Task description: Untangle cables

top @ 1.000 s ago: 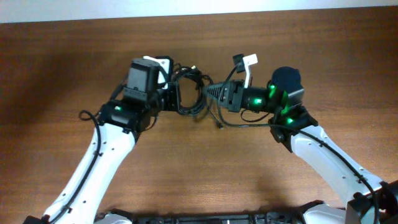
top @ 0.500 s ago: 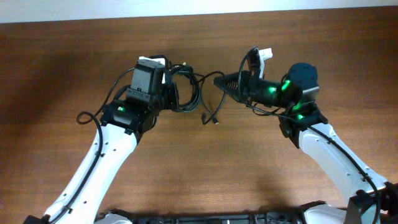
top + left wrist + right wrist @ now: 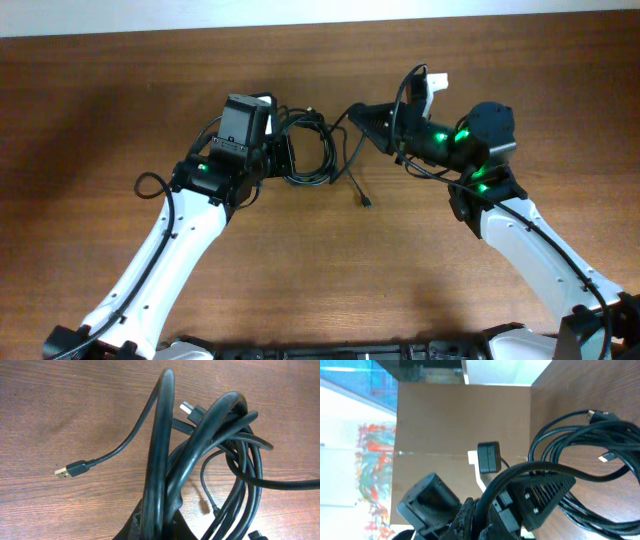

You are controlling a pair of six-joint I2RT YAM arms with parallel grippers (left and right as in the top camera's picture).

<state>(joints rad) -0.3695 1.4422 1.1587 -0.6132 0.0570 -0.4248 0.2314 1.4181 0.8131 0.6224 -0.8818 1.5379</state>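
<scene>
1. Table (image 3: 320, 280): brown wood-grain top, filling the overhead view.
2. Left arm (image 3: 170, 250): white links, rising from 7 o'clock towards the table's centre-top.
3. Right arm (image 3: 530, 250): white links, rising from 5 o'clock, with green lights on its black wrist.
4. Cables (image 3: 312, 152): black cords in one loosely looped bundle at 12 o'clock from the table's centre, hanging between the two grippers. In the left wrist view the loops (image 3: 200, 445) cross and overlap one another.
5. Left gripper (image 3: 280, 158): at the bundle's 9 o'clock edge, clenched on several thick strands, which run down into its jaws in the wrist view.
6. Right gripper (image 3: 352, 113): at the bundle's 2 o'clock, fingers drawn to a point and pinching one strand; the ridged finger (image 3: 545, 495) lies against that strand.
7. Trailing plug (image 3: 367, 204): hanging in the air at 5 o'clock of the bundle, at the end of a thin strand.
8. USB plug (image 3: 63, 473): dangling above the wood at 9 o'clock of the loops.
</scene>
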